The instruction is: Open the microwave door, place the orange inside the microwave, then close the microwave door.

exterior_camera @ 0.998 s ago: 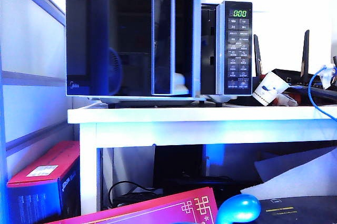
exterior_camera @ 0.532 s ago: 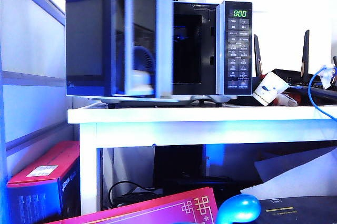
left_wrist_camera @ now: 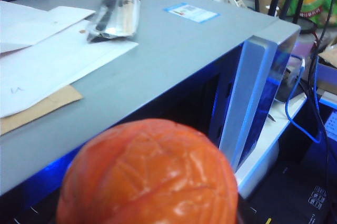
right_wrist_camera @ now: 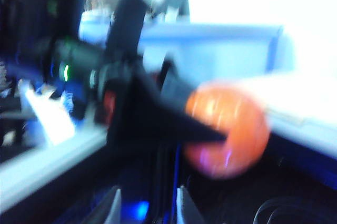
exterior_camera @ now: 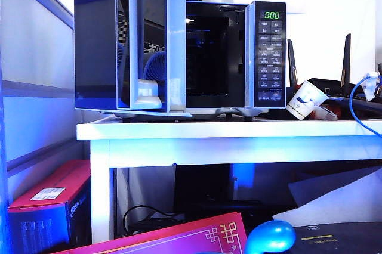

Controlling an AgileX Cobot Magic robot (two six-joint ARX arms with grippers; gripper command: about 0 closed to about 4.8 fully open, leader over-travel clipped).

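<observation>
With my left gripper (right_wrist_camera: 221, 129) clamped on the orange (left_wrist_camera: 150, 176) above the microwave (exterior_camera: 239, 57), and my right gripper's opening unreadable, I risk clipping the door (exterior_camera: 149, 45).

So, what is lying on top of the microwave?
White papers, brown card, a wrapped dark packet, a blue label. The orange in the left hand hides the near edge.

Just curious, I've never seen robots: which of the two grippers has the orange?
The left gripper, up by the microwave top, clamps the orange; the right gripper, facing it, is open and empty.
</observation>
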